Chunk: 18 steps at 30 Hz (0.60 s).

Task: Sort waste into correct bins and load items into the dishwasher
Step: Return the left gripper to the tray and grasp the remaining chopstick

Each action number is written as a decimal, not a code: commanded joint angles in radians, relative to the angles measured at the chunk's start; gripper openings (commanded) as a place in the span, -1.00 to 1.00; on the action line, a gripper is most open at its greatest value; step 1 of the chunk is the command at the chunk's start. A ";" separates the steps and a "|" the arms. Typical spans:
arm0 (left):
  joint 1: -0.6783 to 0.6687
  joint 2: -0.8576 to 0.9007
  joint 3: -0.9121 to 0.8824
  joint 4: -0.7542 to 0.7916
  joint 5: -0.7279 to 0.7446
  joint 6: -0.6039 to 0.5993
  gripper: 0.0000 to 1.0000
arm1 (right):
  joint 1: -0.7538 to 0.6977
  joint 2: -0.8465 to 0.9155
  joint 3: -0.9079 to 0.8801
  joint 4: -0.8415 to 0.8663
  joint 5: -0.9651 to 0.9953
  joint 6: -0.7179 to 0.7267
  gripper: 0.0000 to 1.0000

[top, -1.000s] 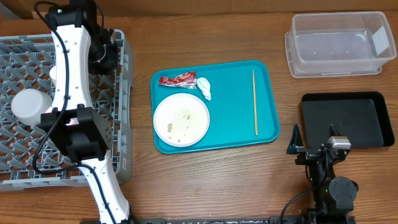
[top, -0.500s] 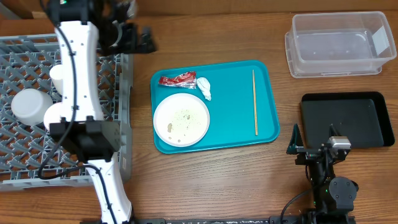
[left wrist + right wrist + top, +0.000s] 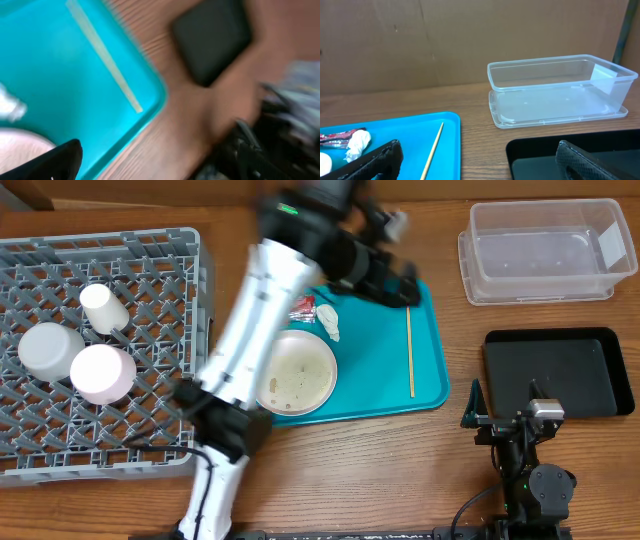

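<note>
The dishwasher (image 3: 150, 250), a grey rack at the left, holds a small white cup (image 3: 100, 308), a pale grey-blue bowl (image 3: 48, 350) and a pink bowl (image 3: 103, 373). On the teal tray (image 3: 375, 380) lie a white plate (image 3: 293, 372) with food scraps, a red wrapper (image 3: 302, 308) partly under my left arm, a white tissue wad (image 3: 328, 322) and a chopstick (image 3: 409, 345). My left gripper (image 3: 395, 260) hovers blurred over the tray's far side, open and empty (image 3: 160, 170). My right gripper (image 3: 505, 402) rests open near the black tray (image 3: 555, 370), empty (image 3: 480, 170).
The clear tub (image 3: 545, 250) stands empty at the back right, beyond the black tray (image 3: 570, 155). In the right wrist view the tub (image 3: 560, 87) sits ahead, with the chopstick (image 3: 432, 150), wrapper (image 3: 337, 137) and tissue (image 3: 357, 142) to the left.
My left arm has swung right, from the dish rack's back edge to above the teal tray, uncovering the cup and pink bowl in the rack. The right arm has not moved.
</note>
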 commanded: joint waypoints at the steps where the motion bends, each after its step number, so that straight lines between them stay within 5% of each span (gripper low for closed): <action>1: -0.127 0.073 0.015 0.009 -0.560 -0.412 1.00 | -0.003 -0.012 -0.010 0.006 0.006 0.003 0.99; 4: -0.218 0.125 0.015 0.047 -0.713 -0.541 1.00 | -0.003 -0.012 -0.010 0.006 0.006 0.003 0.99; 9: -0.283 0.217 0.015 0.135 -0.728 -0.621 1.00 | -0.003 -0.012 -0.010 0.006 0.006 0.003 0.99; 13: -0.287 0.295 0.015 0.144 -0.728 -0.684 0.66 | -0.003 -0.012 -0.010 0.006 0.006 0.003 0.99; 18: -0.270 0.365 0.015 0.136 -0.709 -0.693 0.54 | -0.003 -0.012 -0.010 0.006 0.006 0.003 0.99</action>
